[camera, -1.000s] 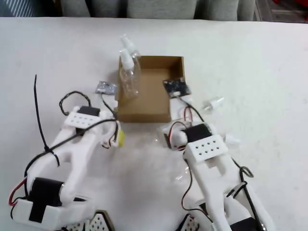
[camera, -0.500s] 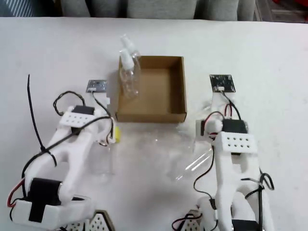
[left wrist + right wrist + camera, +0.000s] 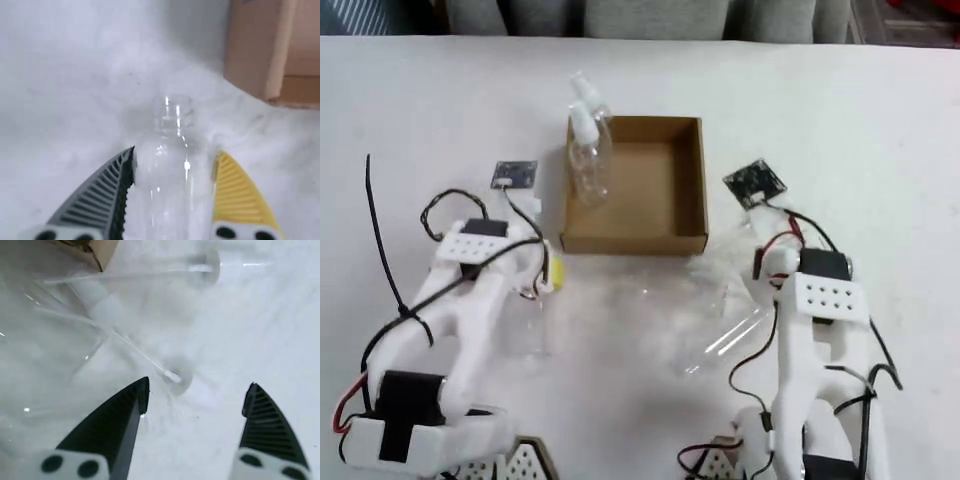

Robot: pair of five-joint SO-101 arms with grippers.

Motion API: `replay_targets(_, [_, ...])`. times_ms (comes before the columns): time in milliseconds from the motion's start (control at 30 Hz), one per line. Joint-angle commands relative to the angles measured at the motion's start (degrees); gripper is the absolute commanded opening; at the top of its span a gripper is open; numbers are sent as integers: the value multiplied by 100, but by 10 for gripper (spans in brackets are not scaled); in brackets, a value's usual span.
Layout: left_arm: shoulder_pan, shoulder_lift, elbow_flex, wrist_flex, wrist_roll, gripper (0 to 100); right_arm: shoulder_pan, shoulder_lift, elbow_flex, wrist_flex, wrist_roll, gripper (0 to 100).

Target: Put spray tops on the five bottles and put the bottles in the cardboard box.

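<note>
I see a white tabletop (image 3: pixel 840 110) and a plain brown cardboard box (image 3: pixel 635 240). The capped bottles (image 3: pixel 588 165) are clear, with white spray tops (image 3: pixel 582 118). My left gripper (image 3: pixel 175 155) has one grey-black ribbed jaw and one yellow ribbed jaw. The open bottle (image 3: pixel 170 190) is clear. My right gripper (image 3: pixel 198 385) has ribbed black jaws. The arms (image 3: pixel 470 300) are white, and their cables (image 3: pixel 450 205) are black and red.

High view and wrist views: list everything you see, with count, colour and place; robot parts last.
cardboard box: one, brown, mid-table.
capped bottles: two, clear, white spray tops, at the box wall nearer the left arm.
uncapped bottle: one, clear, in the left gripper.
loose bottles: seemingly two, clear, lying before the right gripper.
table: one, white.
left gripper: one, grey and yellow, shut on the uncapped bottle.
right gripper: one, black, open over the table.
</note>
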Motion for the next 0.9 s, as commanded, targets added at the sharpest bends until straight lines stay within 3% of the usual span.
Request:
replay_targets(0, [-75,-277,-44,-132,-53,23,453,-66,-343,-57,932,267])
replay_targets(133, [-75,-268,-44,-132,-53,23,646,523,-369,-92,1521,266])
replay_targets(700, [-75,-242,-44,-141,-53,23,1138,4031,-1978,-374,1881,257])
replay_targets(867, [-75,-233,-44,-141,-53,23,1464,4312,-2391,-356,1881,60])
